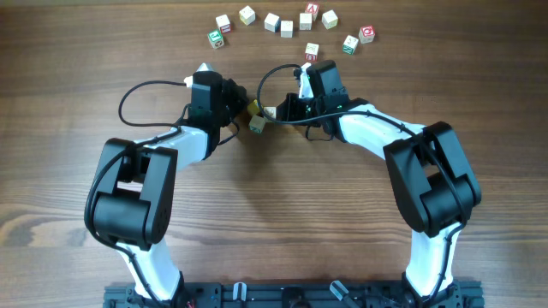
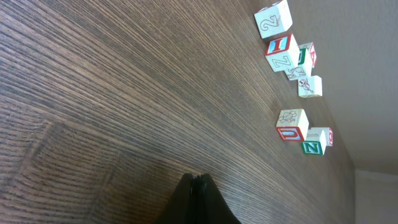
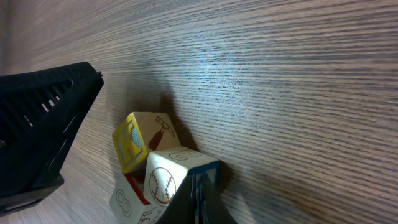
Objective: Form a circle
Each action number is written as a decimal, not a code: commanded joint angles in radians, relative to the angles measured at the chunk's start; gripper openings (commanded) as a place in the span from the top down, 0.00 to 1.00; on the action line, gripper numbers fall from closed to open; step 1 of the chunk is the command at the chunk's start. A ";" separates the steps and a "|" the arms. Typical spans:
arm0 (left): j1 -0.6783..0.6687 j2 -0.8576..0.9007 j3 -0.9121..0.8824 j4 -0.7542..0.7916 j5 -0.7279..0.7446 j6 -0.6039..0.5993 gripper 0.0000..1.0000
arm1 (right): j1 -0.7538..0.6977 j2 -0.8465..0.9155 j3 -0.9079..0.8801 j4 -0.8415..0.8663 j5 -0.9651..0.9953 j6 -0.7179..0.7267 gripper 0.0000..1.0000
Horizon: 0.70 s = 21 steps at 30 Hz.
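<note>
On the brown wood-grain table (image 1: 282, 231), left fingers (image 2: 185, 200) and right fingers (image 3: 186, 210) sit shut, the right beside clustered letter cubes (image 3: 142, 140).

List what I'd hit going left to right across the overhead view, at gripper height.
In order: left arm → left gripper → cube cluster → right gripper → right arm.

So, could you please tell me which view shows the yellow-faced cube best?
The right wrist view: the yellow-faced cube sits close up, its letter face clear. Overhead shows it only as a tiny speck; the left wrist view misses it.
</note>
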 commanded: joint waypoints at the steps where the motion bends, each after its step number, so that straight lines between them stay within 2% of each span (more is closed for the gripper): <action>1: 0.008 0.012 0.018 -0.001 0.004 0.025 0.96 | 0.004 0.024 -0.003 0.006 0.030 -0.019 0.96; 11: 0.009 0.011 0.018 0.001 0.003 0.025 0.96 | -0.016 0.019 -0.002 0.023 -0.029 -0.031 0.96; 21: 0.009 0.005 0.018 0.009 0.003 0.025 0.96 | 0.005 -0.032 -0.002 0.025 -0.094 -0.158 0.95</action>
